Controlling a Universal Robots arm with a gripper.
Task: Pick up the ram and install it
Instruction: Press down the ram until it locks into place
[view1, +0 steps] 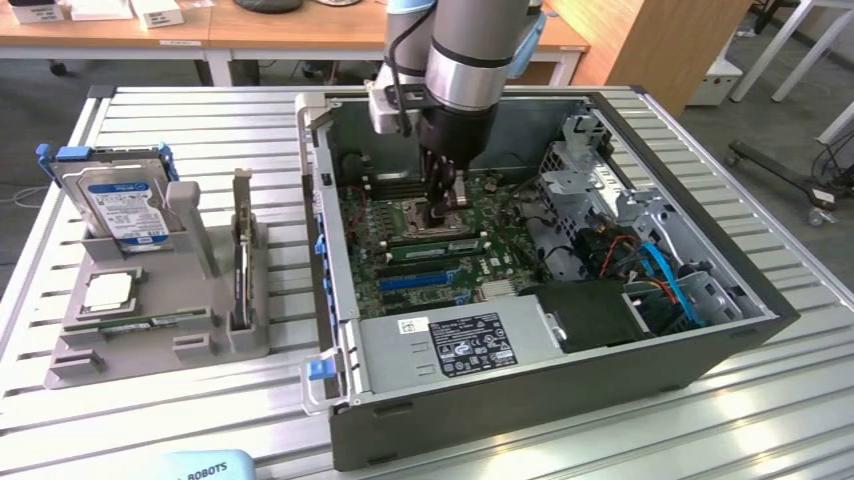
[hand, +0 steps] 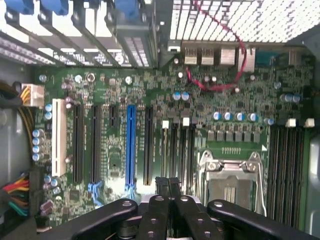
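Observation:
My gripper (view1: 447, 203) hangs inside the open computer case (view1: 694, 360), low over the motherboard (view1: 400, 262) by the processor socket (hand: 230, 182). It is shut, and I see nothing between its dark fingers (hand: 161, 186). In the wrist view the fingertips sit over the dark memory slots (hand: 189, 150) beside the socket and hide their near ends. A green ram stick (view1: 447, 244) with a pale label stands in a slot close to the fingertips. Another thin green stick (view1: 140, 323) lies in the grey holder (view1: 80, 365) at the exterior view's left.
The grey holder also carries a hard drive (view1: 120, 205), a square silver processor chip (view1: 107, 290) and an upright dark card (view1: 240, 250). Inside the case are a power supply (view1: 447, 345), a metal drive cage (view1: 587, 170) and blue and red cables (view1: 661, 265).

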